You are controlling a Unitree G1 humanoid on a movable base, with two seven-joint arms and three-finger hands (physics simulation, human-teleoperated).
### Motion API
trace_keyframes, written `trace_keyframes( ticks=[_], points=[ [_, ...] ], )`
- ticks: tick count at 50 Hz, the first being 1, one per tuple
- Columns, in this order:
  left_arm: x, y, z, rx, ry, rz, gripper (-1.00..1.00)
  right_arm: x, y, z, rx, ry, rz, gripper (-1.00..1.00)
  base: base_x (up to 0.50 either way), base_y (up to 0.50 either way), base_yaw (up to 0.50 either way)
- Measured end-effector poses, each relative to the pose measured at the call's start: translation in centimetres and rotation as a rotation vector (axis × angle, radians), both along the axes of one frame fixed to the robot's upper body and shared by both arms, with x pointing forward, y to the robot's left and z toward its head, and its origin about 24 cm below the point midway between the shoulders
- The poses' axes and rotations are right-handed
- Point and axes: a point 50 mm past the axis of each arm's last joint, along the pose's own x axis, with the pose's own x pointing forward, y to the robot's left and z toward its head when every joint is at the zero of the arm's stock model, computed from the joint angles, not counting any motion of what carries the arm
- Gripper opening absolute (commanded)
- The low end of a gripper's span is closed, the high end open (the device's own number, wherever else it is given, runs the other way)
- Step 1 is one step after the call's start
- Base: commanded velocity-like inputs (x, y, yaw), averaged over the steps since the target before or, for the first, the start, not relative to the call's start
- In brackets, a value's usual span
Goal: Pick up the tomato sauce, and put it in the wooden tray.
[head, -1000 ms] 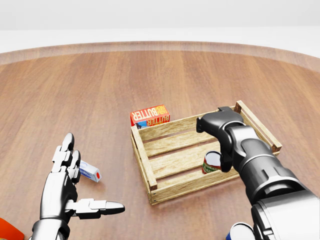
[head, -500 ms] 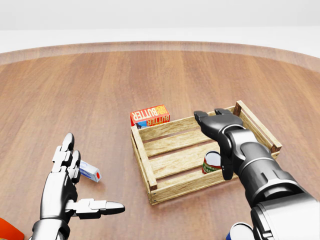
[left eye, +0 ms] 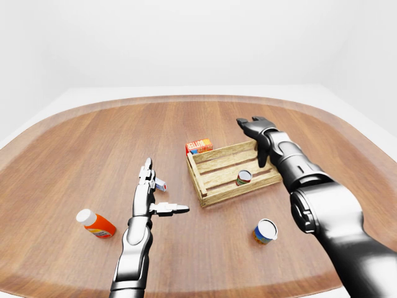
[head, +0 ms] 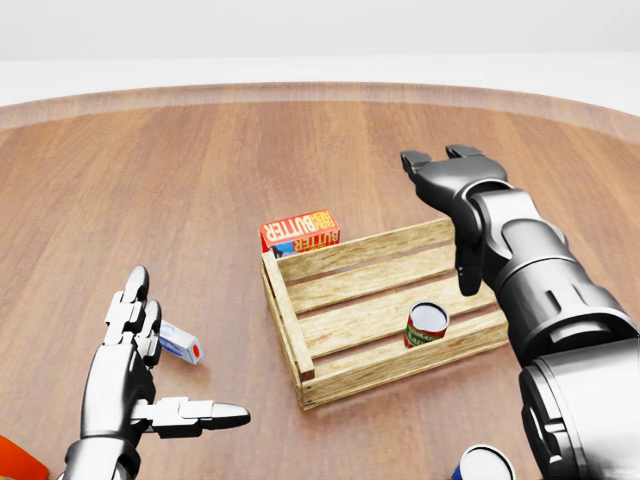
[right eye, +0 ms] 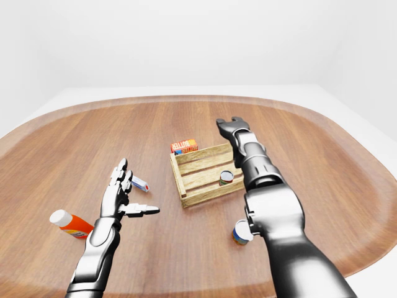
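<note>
The tomato sauce can [head: 427, 326], red and white with a green band, stands inside the wooden tray [head: 290, 322] near the middle of its front side. My right hand [head: 445, 175] is open and empty, raised above the tray's upper right corner and apart from the can. My left hand [head: 165, 375] is open with its fingers spread, low at the left of the head view, well left of the tray.
An orange butter box [head: 299, 231] lies against the tray's upper left side. A small white tube [head: 180, 343] lies by my left hand. An orange bottle [left eye: 96, 224] and a blue-and-white can [left eye: 265, 231] lie nearer me on the rectangular wooden table [left eye: 93, 143].
My right hand has lifted off the tray and moved up and to the right, with its fingers spread. The can stays in the tray. The left hand has not moved.
</note>
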Motion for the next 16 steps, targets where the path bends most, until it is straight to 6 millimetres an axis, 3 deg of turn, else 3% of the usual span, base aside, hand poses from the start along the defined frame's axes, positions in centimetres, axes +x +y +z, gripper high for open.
trace_keyframes(
  ticks=[16],
  points=[
    [0.0,0.0,0.0,0.0,0.001,0.0,1.0,0.8,0.1,3.3,-0.015,-0.081,0.005,1.0,0.0,0.0,0.0]
  ],
)
